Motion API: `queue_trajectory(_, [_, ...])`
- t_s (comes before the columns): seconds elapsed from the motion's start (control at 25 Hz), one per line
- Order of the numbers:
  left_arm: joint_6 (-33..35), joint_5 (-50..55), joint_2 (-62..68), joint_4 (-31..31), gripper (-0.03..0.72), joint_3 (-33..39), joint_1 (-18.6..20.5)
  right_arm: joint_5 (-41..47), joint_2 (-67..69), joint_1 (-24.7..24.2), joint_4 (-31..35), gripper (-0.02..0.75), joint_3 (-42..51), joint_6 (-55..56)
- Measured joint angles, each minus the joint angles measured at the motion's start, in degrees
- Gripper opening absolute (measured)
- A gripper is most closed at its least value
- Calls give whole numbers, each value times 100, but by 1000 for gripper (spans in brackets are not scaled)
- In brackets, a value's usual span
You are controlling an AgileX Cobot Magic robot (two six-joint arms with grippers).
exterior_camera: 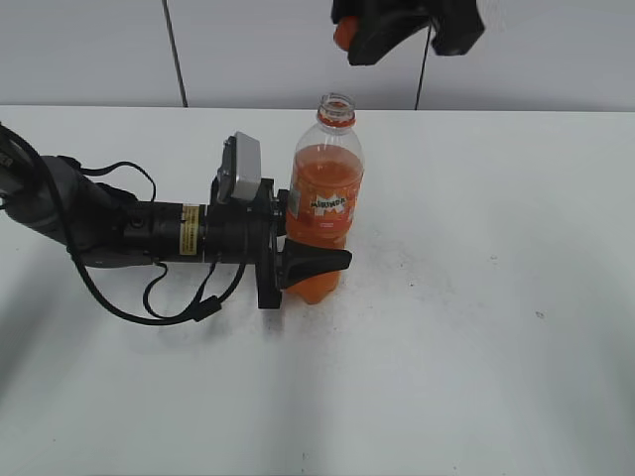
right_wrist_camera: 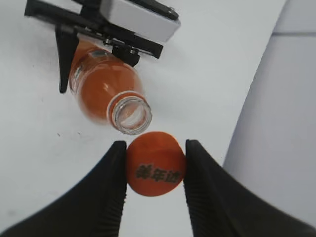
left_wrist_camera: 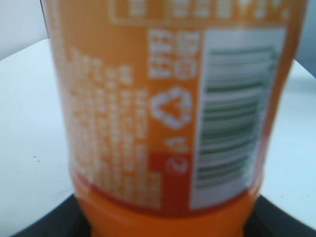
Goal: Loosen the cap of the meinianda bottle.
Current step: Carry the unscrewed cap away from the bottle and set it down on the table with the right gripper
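Observation:
The meinianda bottle (exterior_camera: 325, 198) stands upright on the white table, its mouth open and uncapped; its open mouth also shows in the right wrist view (right_wrist_camera: 130, 113). My left gripper (exterior_camera: 303, 260) is shut on the bottle's lower body, and the label fills the left wrist view (left_wrist_camera: 168, 113). My right gripper (exterior_camera: 349, 40) is high above the bottle at the top edge and is shut on the orange cap (right_wrist_camera: 155, 164), held between both fingers. The cap shows as an orange spot in the exterior view (exterior_camera: 342, 33).
The white table (exterior_camera: 476, 327) spreads around the bottle. A grey wall with panel seams (exterior_camera: 175, 50) rises behind the table's far edge. The left arm and its cables (exterior_camera: 129, 238) lie across the table's left side.

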Motion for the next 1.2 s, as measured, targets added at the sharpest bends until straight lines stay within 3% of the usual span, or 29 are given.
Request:
queue_trajectory(0.2, [-5,0,0,-5,384,0,0,5,0,0,-611,272,0,3038])
queue_trajectory(0.48, [-5,4,0,-11,384,0,0,7,0,-78,-1076,272,0,5326])
queue_trajectory(0.64, [-5,4,0,-11,384,0,0,7,0,-527,-1002,272,0,6463])
queue_trajectory(0.88, [-5,6,0,-11,384,0,0,15,0,-1503,-424,272,0,7333])
queue_trajectory(1.2, [-5,6,0,-11,384,0,0,10,0,-2407,-345,272,781,7594])
